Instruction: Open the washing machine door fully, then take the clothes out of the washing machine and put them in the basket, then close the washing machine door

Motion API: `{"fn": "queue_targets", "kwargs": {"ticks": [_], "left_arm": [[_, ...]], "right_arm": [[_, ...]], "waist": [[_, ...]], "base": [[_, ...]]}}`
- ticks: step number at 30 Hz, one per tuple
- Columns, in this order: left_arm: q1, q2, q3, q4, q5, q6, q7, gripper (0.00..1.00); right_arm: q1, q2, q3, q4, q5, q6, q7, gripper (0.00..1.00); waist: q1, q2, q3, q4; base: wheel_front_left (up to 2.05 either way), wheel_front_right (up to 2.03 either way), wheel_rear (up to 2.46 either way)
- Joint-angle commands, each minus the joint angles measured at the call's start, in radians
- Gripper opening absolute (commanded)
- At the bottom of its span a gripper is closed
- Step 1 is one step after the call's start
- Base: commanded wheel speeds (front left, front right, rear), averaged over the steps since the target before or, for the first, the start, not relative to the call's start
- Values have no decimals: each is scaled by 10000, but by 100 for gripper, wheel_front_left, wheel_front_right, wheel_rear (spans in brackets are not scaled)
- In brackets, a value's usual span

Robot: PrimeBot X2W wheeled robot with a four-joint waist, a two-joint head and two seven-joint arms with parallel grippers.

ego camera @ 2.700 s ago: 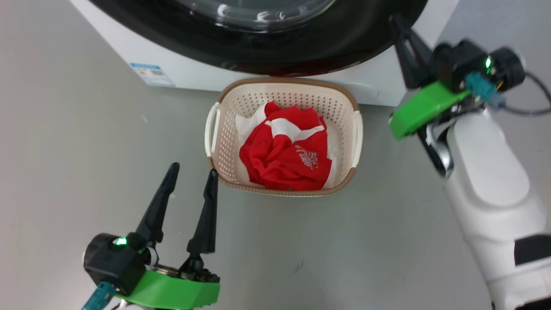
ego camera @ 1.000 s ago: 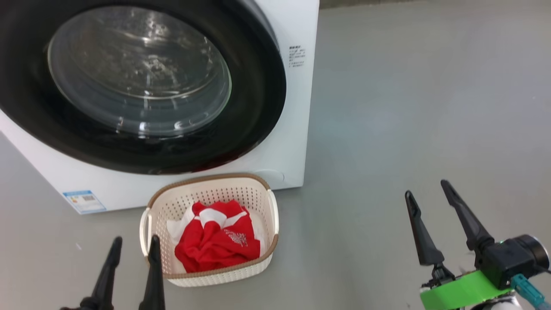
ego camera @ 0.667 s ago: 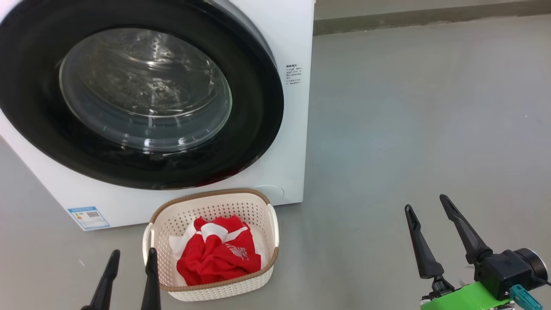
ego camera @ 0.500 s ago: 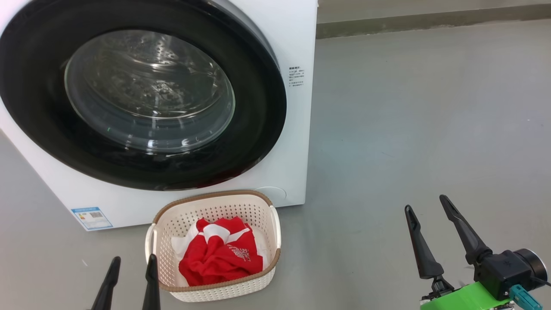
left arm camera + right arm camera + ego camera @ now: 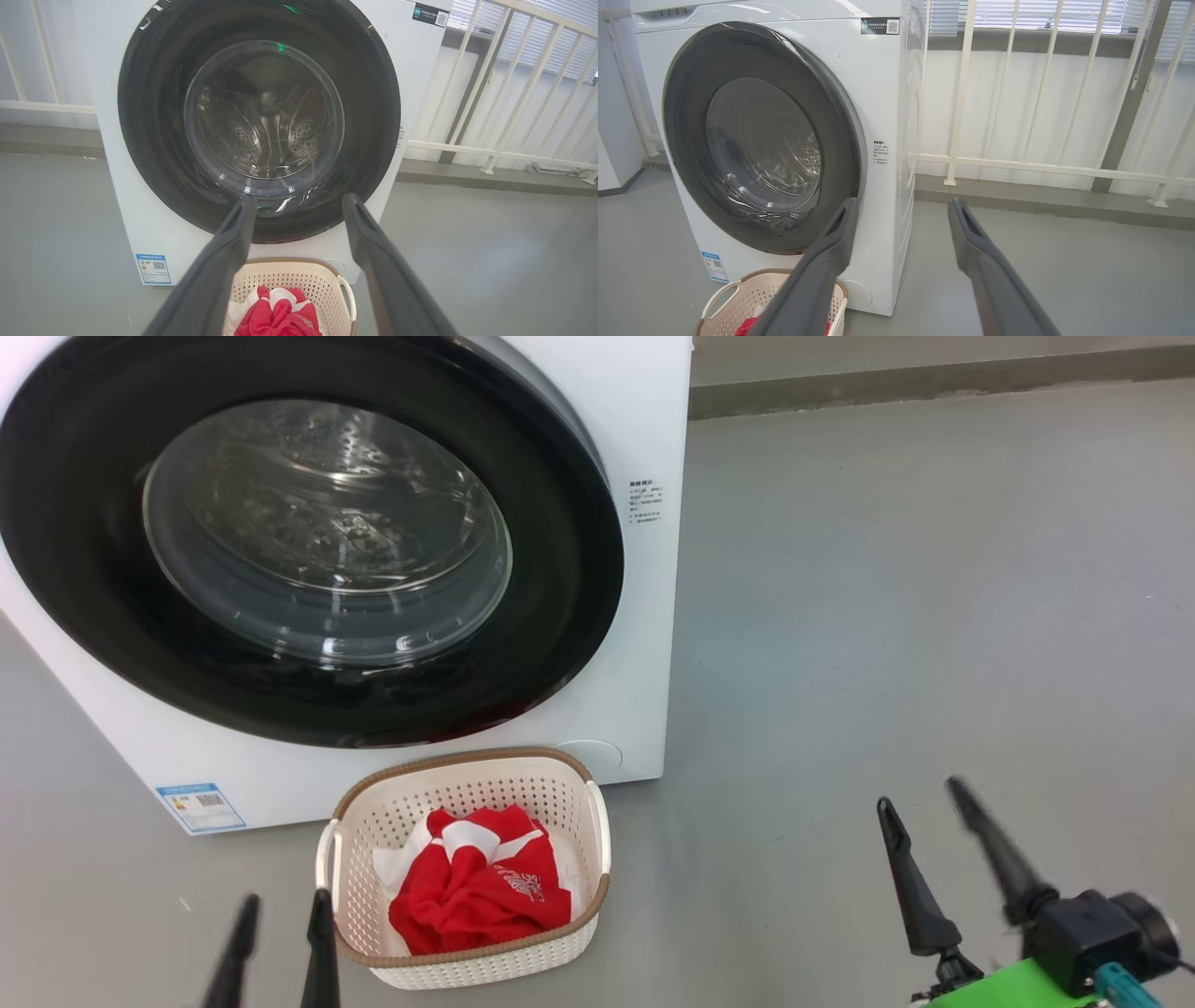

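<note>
Left tool (image 5: 285, 899) and right tool (image 5: 919, 793): jaws wide, empty, short of big white washing machine (image 5: 644, 644) | round black-rimmed glass door (image 5: 317, 532): looks shut | red-and-white fabric clothes (image 5: 476, 896): in cream perforated plastic basket (image 5: 467, 761) at machine's foot | step: door-closing, judged done | next: confirm latch

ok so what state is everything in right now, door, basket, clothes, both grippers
washing machine door, shut flush against the washing machine
basket, upright on the floor in front of the washing machine, clothes inside
clothes, crumpled in the basket
left gripper, open, empty
right gripper, open, empty
</note>
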State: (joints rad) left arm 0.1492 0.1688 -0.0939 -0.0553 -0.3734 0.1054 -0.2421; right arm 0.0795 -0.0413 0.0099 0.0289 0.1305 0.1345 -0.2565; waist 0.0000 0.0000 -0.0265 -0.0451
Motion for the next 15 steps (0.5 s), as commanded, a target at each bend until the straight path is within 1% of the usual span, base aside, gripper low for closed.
{"fn": "queue_targets", "kwargs": {"ticks": [1, 4, 8, 12, 15], "left_arm": [[3, -31, -35, 134, -2, -2, 2, 0], [-24, -178, -71, 482, -270, -44, 72, 0], [-94, -197, -19, 549, -684, -115, 175, 0], [-180, -216, 34, 642, -1094, -188, 276, 0], [-252, -232, 75, 718, -1400, -247, 351, 0]], "right_arm": [[7, 25, 19, 144, -2, 2, 12, 0], [90, 97, 55, 467, 322, 1, 54, 0], [35, 53, 49, 512, 841, 0, 144, 0], [-35, 14, 49, 582, 1353, -1, 232, 0], [-94, -12, 47, 630, 1732, -2, 298, 0]], "waist": [[0, 0, 0, 0], [2, 0, 9, 8], [22, 0, -4, 25], [3, 0, 18, 39], [1, 0, 32, 50]], "base": [[0, 0, 0], [0, 0, 0], [0, 0, 0], [0, 0, 0], [0, 0, 0]]}}
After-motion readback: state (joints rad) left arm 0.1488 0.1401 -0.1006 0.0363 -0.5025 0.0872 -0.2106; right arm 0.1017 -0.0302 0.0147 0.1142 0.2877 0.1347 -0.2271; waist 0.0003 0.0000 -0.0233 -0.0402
